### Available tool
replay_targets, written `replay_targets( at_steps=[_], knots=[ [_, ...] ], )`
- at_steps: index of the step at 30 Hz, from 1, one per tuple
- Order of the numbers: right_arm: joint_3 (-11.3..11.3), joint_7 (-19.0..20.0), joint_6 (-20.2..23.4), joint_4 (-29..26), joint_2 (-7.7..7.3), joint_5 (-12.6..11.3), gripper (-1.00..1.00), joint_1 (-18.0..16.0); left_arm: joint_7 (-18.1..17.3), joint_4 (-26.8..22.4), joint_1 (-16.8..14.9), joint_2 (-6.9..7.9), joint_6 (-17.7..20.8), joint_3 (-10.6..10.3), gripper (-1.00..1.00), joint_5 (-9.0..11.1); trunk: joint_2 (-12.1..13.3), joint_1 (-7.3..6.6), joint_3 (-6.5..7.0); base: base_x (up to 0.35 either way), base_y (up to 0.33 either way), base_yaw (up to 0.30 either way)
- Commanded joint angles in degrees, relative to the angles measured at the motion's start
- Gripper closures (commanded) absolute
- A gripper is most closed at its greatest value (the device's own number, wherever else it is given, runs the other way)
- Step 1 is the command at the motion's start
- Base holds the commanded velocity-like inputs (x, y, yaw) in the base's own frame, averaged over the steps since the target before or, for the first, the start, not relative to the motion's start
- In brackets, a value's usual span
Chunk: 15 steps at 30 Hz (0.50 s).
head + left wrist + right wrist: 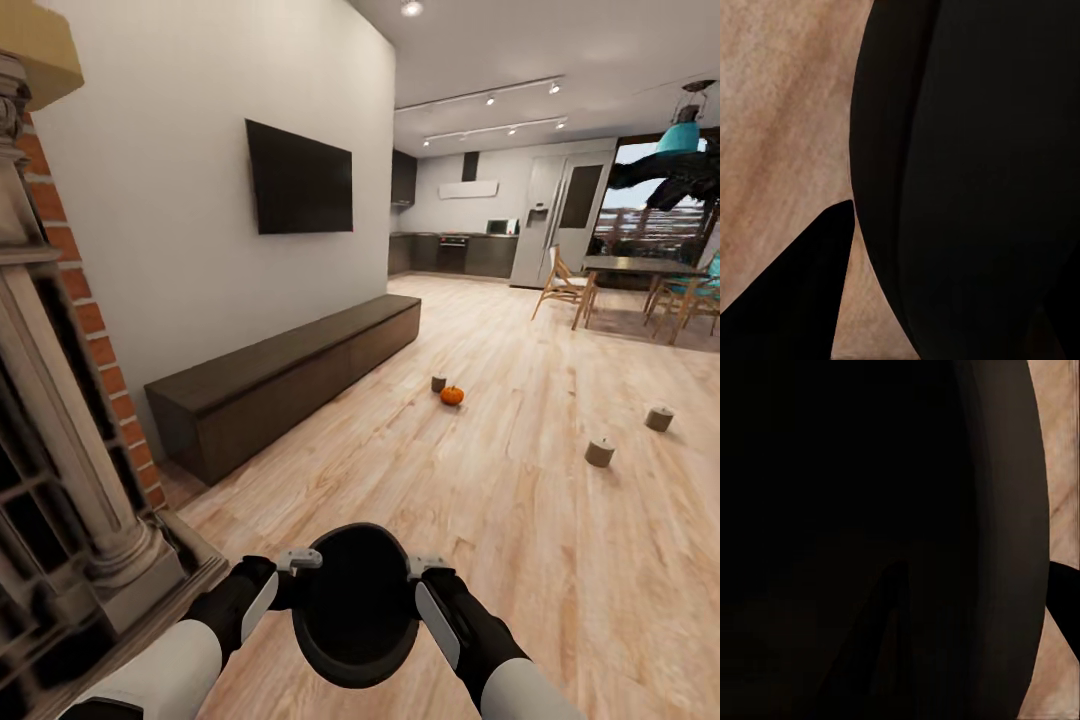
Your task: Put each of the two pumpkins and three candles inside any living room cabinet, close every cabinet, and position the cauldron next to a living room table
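Note:
The black cauldron (355, 605) hangs low in front of me, mouth toward the camera, held between both arms. My left gripper (298, 561) is clamped on its rim on one side and my right gripper (426, 567) on the other. Both wrist views look close onto the cauldron's dark wall (967, 180) (870, 510). One orange pumpkin (452, 396) sits on the wood floor ahead, with a candle (438, 384) just beside it. Two more candles (600, 453) (659, 419) stand further right. The long dark cabinet (290, 375) runs along the left wall, its fronts shut.
An ornate fireplace (60, 450) with brick stands close at my left. A TV (300, 182) hangs above the cabinet. A dining table (640, 266) with chairs (562, 285) stands far right, and the kitchen lies behind. Open wood floor stretches ahead.

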Motion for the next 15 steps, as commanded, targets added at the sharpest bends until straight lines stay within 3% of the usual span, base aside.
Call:
replay_targets(
  at_steps=[1, 6, 15],
  knots=[
    [0.21, -0.59, 0.08, -0.04, 0.0, -1.03, 1.0, -0.06, 0.11, -0.19, -0.01, 0.09, 0.36, -0.77, 1.0, 2.13, -0.03, -0.05, 0.0, -0.293, 0.112, -0.266],
    [0.21, -0.59, 0.08, -0.04, 0.0, -1.03, 1.0, -0.06, 0.1, -0.2, -0.01, 0.09, 0.36, -0.77, 1.0, 2.13, -0.03, -0.05, 0.24, -0.229, 0.063, -0.267],
    [0.21, -0.59, 0.1, -0.04, 0.0, -1.03, 1.0, -0.06, 0.1, -0.2, -0.01, 0.09, 0.36, -0.77, 1.0, 2.13, -0.03, -0.05, 0.66, -0.037, 0.009, -0.267]
  ],
)
